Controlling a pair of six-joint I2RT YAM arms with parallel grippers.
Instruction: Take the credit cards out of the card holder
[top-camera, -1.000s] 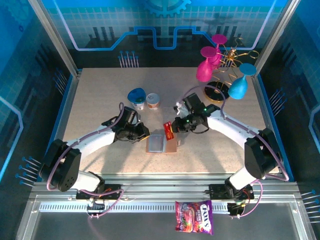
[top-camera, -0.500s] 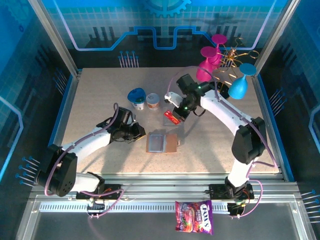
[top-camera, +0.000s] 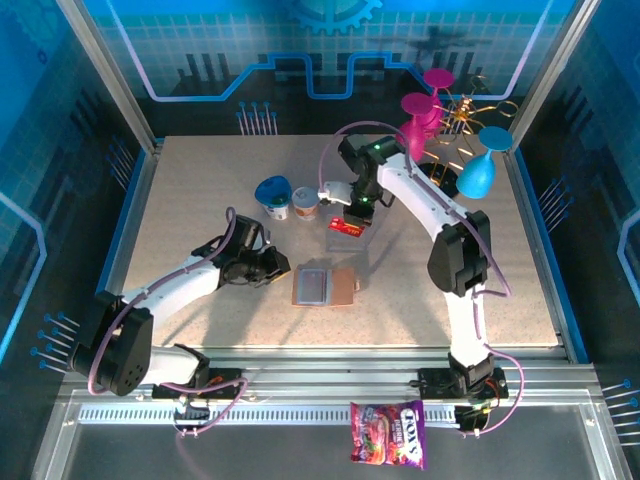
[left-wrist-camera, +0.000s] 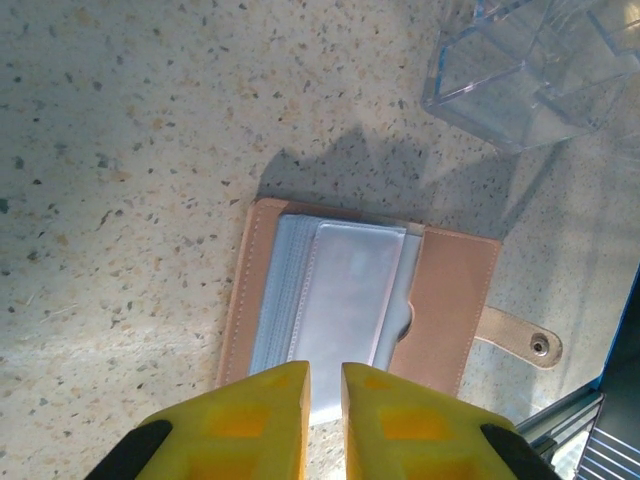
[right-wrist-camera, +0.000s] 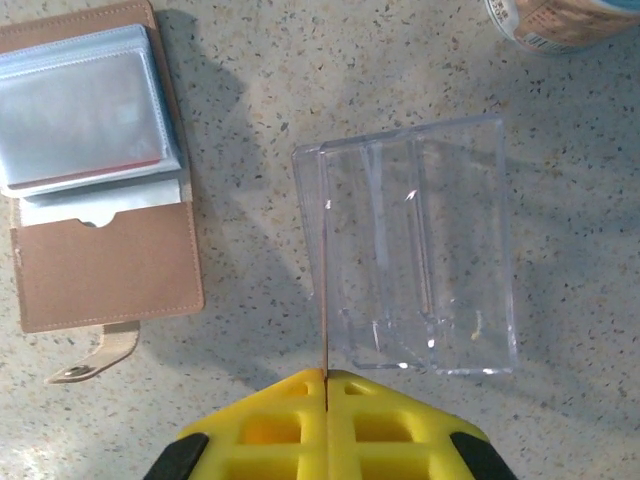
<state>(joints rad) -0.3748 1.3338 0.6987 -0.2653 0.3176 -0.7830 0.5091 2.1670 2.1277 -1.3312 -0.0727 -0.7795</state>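
The card holder (top-camera: 325, 286) lies open on the table, brown leather with pale plastic sleeves (left-wrist-camera: 350, 300); its strap points toward the right side. My right gripper (top-camera: 352, 208) is shut on a red credit card (top-camera: 346, 227). In the right wrist view the card (right-wrist-camera: 326, 330) shows edge-on, sticking out from between the right gripper (right-wrist-camera: 327, 375) fingers above the clear plastic piece (right-wrist-camera: 410, 250). My left gripper (top-camera: 275, 268) hovers just left of the holder. Seen from the left wrist, the left gripper (left-wrist-camera: 324, 368) keeps a narrow gap with nothing in it.
A blue cup (top-camera: 273, 192) and a small yogurt pot (top-camera: 306, 202) stand just left of the clear piece. A rack with pink and blue glasses (top-camera: 445, 130) fills the back right corner. A candy bag (top-camera: 388, 435) lies off the table at the front.
My right arm has carried the red card away from the holder toward the back, over the clear piece. My left gripper drew back a little to the left of the holder.
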